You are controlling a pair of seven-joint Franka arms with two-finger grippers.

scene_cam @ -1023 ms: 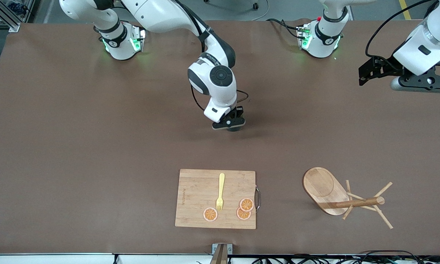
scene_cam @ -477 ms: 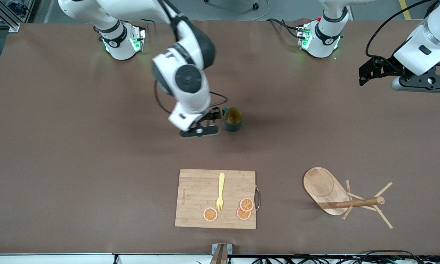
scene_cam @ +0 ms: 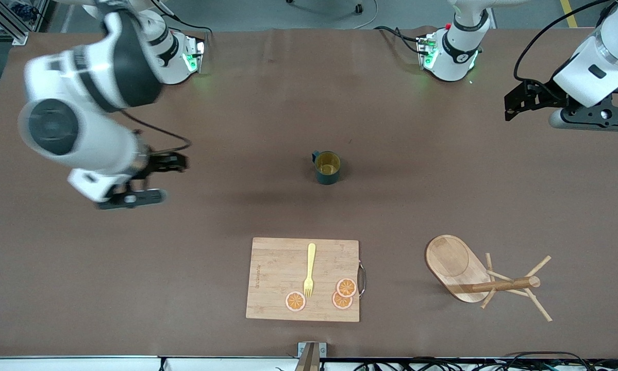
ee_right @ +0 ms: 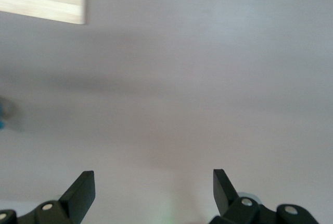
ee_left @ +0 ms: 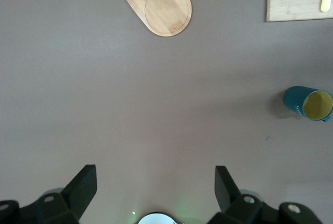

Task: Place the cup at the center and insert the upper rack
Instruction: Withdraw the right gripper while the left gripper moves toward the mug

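Two grippers' fingers apart over brown table, cup upright mid-table, grey floor.

We saw a wooden cutting board on the brown table. A yellow fork and three orange slices lay on it

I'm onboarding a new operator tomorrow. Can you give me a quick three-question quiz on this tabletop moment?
1. True or false: the cup stands upright on the bare table, apart from both end effectors.
2. How does the upper rack lie?
A. upright on its base
B. tipped on its side
C. on the cutting board
3. Fill in: the yellow fork lies on the ____.

Key: 1 true. 2 A. 3 cutting board.

The right end effector and left end effector are both open and hold nothing.
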